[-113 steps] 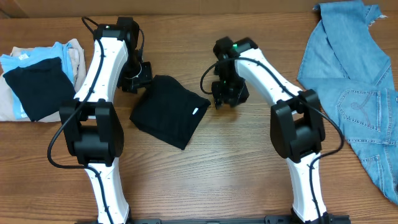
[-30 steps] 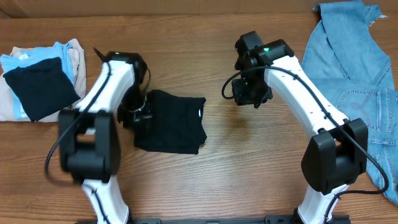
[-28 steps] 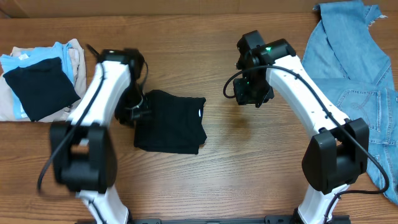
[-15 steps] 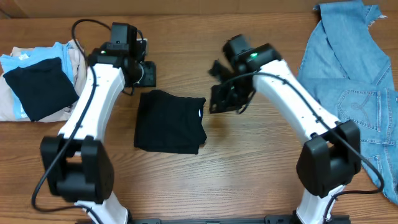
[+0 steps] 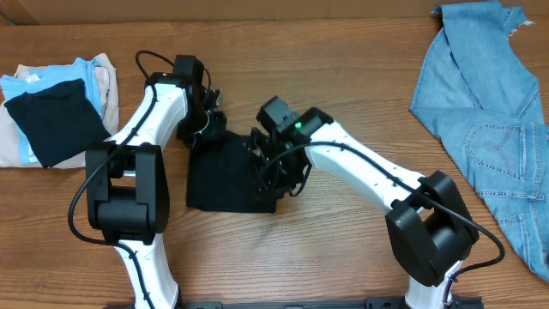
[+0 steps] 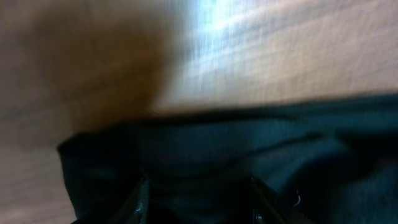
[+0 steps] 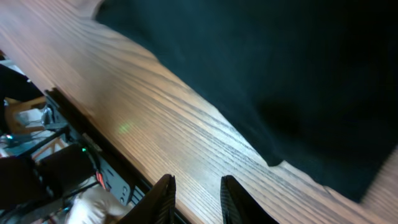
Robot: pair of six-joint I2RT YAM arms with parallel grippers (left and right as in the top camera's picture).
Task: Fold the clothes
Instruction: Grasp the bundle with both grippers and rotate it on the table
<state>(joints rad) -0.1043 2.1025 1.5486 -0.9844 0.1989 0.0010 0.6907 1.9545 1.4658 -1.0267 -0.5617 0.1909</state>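
The clothes, a black T-shirt (image 5: 225, 176), lie folded into a rough square on the wooden table between the two arms. My left gripper (image 5: 202, 125) is at the shirt's far left corner. In the blurred left wrist view its fingers (image 6: 142, 200) stand apart, with black fabric (image 6: 249, 149) filling the space before them. My right gripper (image 5: 276, 168) hangs over the shirt's right edge. In the right wrist view its gripper (image 7: 198, 202) shows a narrow gap with only bare wood in it, and the shirt (image 7: 280, 62) lies beyond.
Light-blue jeans (image 5: 489, 112) sprawl over the table's right side. A stack of folded garments (image 5: 51, 116), black on top of pale blue and beige, sits at the far left. The table's front edge and the robot's base (image 7: 62, 168) show in the right wrist view.
The right arm swung left from open table onto the shirt's right edge. The left arm came down to the shirt's far left corner.
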